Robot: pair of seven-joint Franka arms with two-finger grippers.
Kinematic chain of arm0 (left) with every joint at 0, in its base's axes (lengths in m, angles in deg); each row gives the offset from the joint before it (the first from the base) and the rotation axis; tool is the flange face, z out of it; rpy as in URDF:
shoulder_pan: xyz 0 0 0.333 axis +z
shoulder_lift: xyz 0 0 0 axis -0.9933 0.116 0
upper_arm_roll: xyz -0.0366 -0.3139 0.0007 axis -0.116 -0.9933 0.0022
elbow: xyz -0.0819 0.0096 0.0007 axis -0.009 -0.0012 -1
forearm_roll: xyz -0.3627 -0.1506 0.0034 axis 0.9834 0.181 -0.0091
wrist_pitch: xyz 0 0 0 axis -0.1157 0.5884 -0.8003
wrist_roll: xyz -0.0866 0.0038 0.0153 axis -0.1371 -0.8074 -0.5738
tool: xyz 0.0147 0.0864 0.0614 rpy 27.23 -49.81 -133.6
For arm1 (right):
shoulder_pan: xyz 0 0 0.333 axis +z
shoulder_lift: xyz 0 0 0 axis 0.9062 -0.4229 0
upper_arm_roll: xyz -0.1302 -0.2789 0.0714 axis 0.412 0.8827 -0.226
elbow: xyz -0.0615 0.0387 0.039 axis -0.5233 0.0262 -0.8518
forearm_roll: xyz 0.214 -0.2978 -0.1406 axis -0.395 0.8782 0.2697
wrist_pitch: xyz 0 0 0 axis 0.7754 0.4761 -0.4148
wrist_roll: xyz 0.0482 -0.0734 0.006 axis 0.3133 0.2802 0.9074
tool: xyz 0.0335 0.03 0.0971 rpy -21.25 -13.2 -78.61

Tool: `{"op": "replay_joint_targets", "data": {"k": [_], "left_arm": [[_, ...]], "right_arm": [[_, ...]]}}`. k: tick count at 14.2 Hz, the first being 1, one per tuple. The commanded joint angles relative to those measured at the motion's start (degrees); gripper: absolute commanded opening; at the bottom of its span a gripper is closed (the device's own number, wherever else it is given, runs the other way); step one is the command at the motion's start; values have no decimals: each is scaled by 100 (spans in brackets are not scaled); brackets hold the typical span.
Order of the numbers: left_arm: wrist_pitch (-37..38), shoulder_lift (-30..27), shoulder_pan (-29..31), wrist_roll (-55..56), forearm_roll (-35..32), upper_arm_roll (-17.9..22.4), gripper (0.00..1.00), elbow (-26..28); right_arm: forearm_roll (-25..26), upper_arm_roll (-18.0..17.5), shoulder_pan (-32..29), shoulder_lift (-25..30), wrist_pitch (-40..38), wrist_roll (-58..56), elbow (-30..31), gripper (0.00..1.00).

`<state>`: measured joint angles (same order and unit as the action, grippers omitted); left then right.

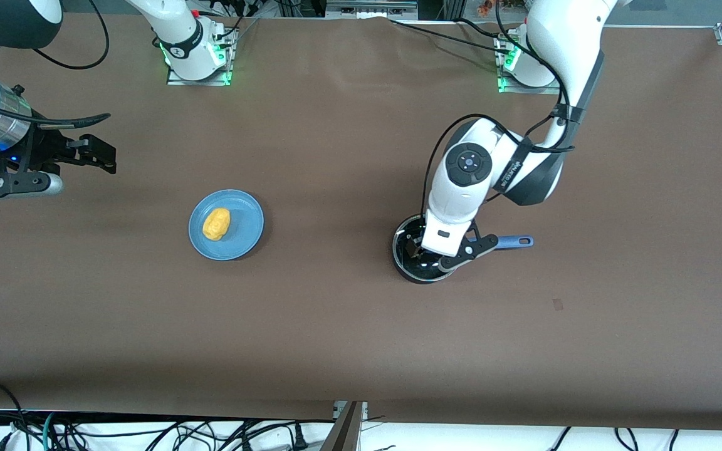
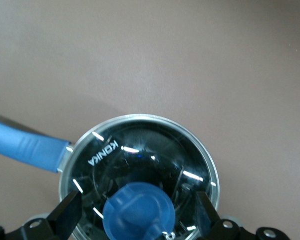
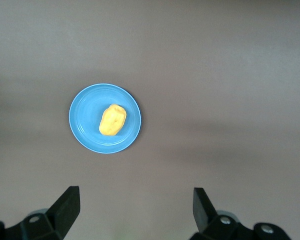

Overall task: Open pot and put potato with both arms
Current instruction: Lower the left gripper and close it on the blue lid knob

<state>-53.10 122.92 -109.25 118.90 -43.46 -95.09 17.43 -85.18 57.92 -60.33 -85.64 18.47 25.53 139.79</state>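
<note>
The black pot (image 1: 422, 274) stands toward the left arm's end of the table, its blue handle (image 1: 515, 241) pointing that way too. Its glass lid (image 2: 154, 145) is on. My left gripper (image 1: 419, 252) hangs open just over the lid, one finger (image 2: 67, 212) on each side of the blue knob (image 2: 139, 210) with a gap to each. The yellow-orange potato (image 1: 216, 223) lies on a blue plate (image 1: 247, 216). My right gripper (image 1: 109, 156) is open and empty in the air near the right arm's end; its wrist view shows the potato (image 3: 112, 120) and plate (image 3: 85, 120) some way off.
Brown table cover (image 1: 336, 326) spreads all round the pot and plate. Both arm bases (image 1: 195, 56) stand along the table edge farthest from the front camera. Cables (image 1: 148, 432) hang below the edge nearest the front camera.
</note>
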Motion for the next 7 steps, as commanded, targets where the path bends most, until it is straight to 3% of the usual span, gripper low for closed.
{"op": "replay_joint_targets", "data": {"k": [1, 7], "left_arm": [[-69, 52, -134, 273, -65, 41, 100, 27], [-78, 175, -143, 326, -74, 33, 100, 124]], "right_arm": [[-60, -20, -16, -44, -10, -37, -91, 100], [-60, -20, -16, -44, -10, -37, -91, 100]]}}
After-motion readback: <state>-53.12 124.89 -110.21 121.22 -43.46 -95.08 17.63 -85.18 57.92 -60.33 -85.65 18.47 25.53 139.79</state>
